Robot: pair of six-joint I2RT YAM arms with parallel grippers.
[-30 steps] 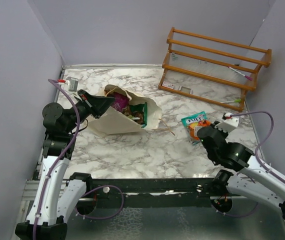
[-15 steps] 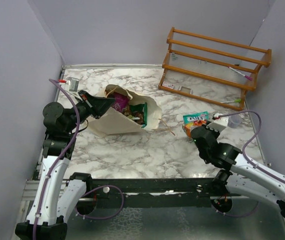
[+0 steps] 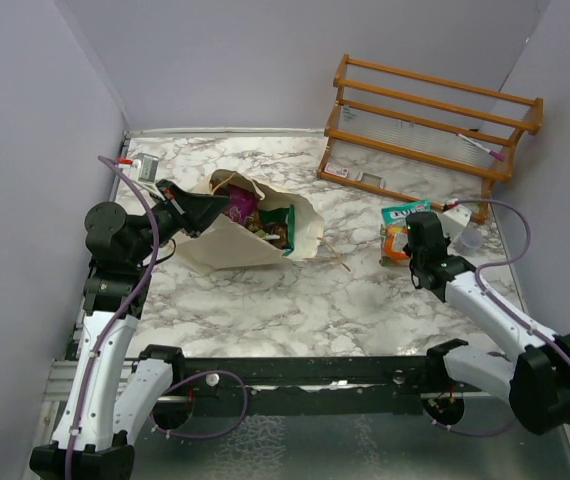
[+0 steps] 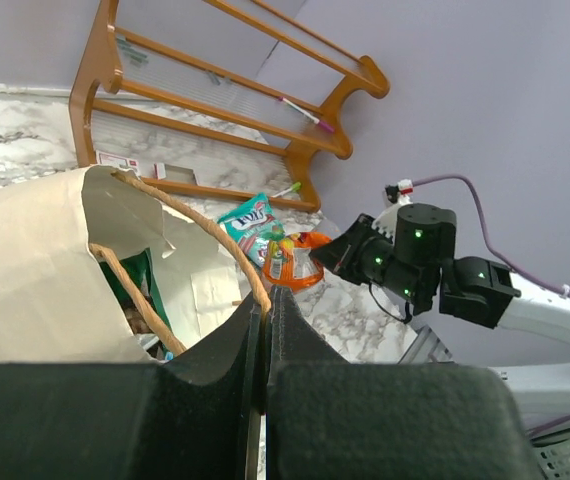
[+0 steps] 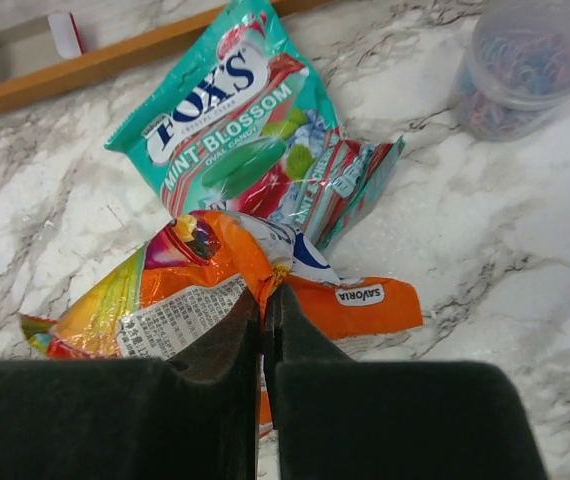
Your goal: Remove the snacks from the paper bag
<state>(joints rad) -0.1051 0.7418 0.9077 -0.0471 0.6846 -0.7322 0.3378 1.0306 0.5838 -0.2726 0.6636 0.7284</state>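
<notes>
Left gripper (image 4: 267, 300): fingers pressed together on the brown cord handle (image 4: 215, 232) of the paper bag (image 3: 230, 245). The bag lies on its side on the marble table (image 3: 265, 300), left of centre, mouth open. Inside the mouth: a magenta packet (image 3: 241, 205), a dark brown packet (image 3: 270, 232) and a green packet (image 3: 288, 222). Right gripper (image 5: 265, 300): fingers clamped on a fold of the orange packet (image 5: 185, 290), outside the bag. A teal mint packet (image 5: 230, 110) touches the orange one. A plastic cup (image 5: 530, 60) stands nearby, and the wooden rack (image 3: 425, 130) behind.
</notes>
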